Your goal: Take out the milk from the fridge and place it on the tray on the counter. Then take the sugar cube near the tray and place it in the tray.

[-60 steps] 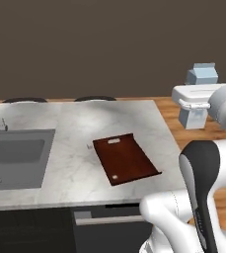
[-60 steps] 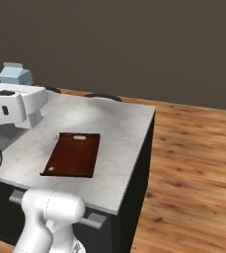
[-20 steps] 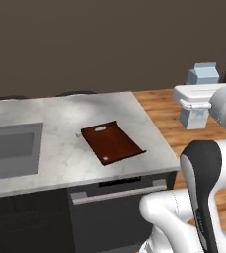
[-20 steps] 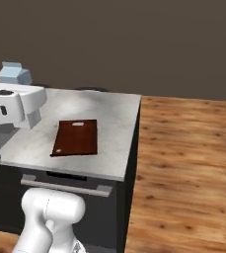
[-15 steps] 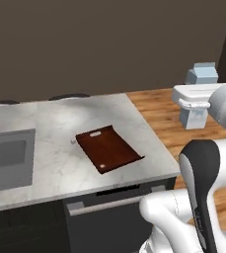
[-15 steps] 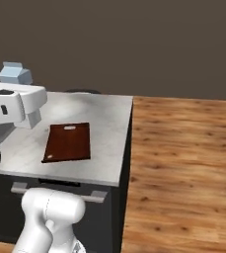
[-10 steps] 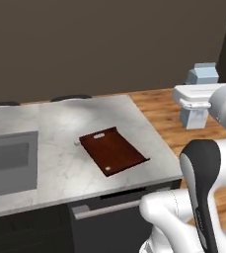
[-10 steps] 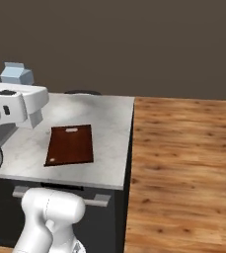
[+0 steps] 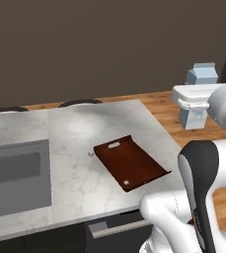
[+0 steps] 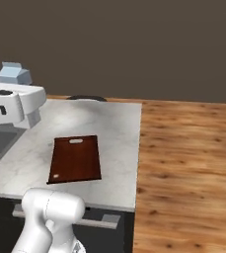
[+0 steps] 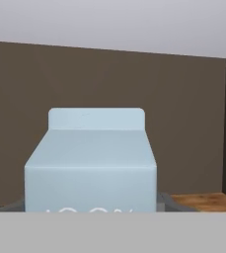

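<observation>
Milk (image 9: 202,74) held aloft, right of tray (image 9: 131,162), off tabletop (image 9: 80,133) edge. Fingers clamp carton's lower body. Judged light, stiff, crushable; hold low, upright.

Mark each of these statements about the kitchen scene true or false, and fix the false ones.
1. The milk is held up in the end effector, off the counter. True.
2. The tray already has the milk standing on it. False: the tray is bare, and the carton is in the air beside the counter.
3. The tray lies flat on the marbled counter. True.
4. The sink is set into the counter on the tray's right in the left base view. False: it is on the tray's left.
5. A small white sugar cube sits inside the tray. False: it lies on the counter just off the tray's corner.
</observation>
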